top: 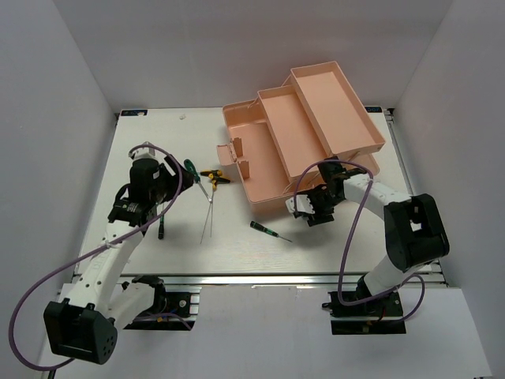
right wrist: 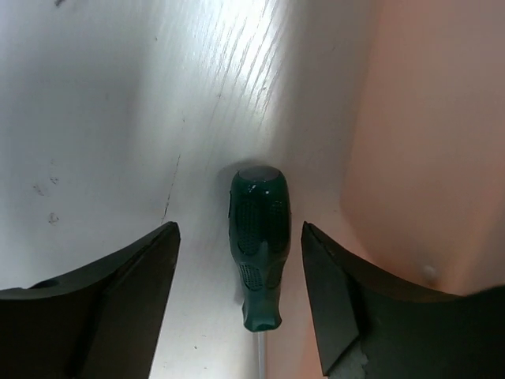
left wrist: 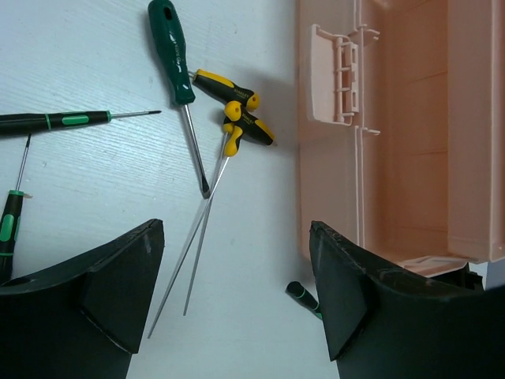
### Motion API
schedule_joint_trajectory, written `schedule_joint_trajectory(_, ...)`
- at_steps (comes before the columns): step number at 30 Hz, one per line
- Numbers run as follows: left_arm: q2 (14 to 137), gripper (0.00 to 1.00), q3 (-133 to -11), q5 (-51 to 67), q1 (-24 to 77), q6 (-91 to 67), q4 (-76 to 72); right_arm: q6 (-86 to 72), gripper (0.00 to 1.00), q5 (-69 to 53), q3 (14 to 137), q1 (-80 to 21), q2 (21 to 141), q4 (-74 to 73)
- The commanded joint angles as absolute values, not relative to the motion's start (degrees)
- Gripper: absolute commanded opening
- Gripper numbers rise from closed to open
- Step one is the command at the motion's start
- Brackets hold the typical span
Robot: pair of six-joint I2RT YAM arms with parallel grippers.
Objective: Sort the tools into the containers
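Left gripper [left wrist: 235, 237]: jaws spread wide, holding nothing, above the table's left part.
Slim black screwdrivers [left wrist: 55, 120]: two with green bands, flat on the table at the far left.
Green screwdriver [left wrist: 172, 51]: lay right of them, its tip by the rods.
T-handle hex keys: yellow-black, handles just right of the green screwdriver.
Their rods: two thin ones, running near from the handles.
Small screwdriver [top: 267, 230]: alone, near the table's front middle.
Toolbox [top: 260, 158]: salmon-pink, open at far right, both trays fanned out, no tools seen inside.
Right gripper [right wrist: 238, 229]: jaws spread, straddling a stubby green screwdriver [right wrist: 256, 237] without touching it.
Stubby green screwdriver: on the table just beside the toolbox wall.
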State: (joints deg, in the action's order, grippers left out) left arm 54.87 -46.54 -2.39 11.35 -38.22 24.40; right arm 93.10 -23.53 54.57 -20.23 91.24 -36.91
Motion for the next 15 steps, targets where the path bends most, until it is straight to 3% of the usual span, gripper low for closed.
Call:
schedule_joint_trajectory(1,55.9,0.84,-47.2,-3.3,11.1,-38.1,24.0,91.8,0.68,-20.5,54.4,-20.9,93.5,-34.4)
schedule_joint_trajectory(8,57.6,0.84,-47.0,-2.5,11.2,-38.1,22.7,90.5,0.57,-15.6,51.2,-22.1,94.7,-33.4)
schedule_joint_trajectory(15,59.2,0.84,-47.2,-2.3,11.2,-38.2,21.1,90.3,0.26,-16.2,47.9,-22.0,91.9,-35.8)
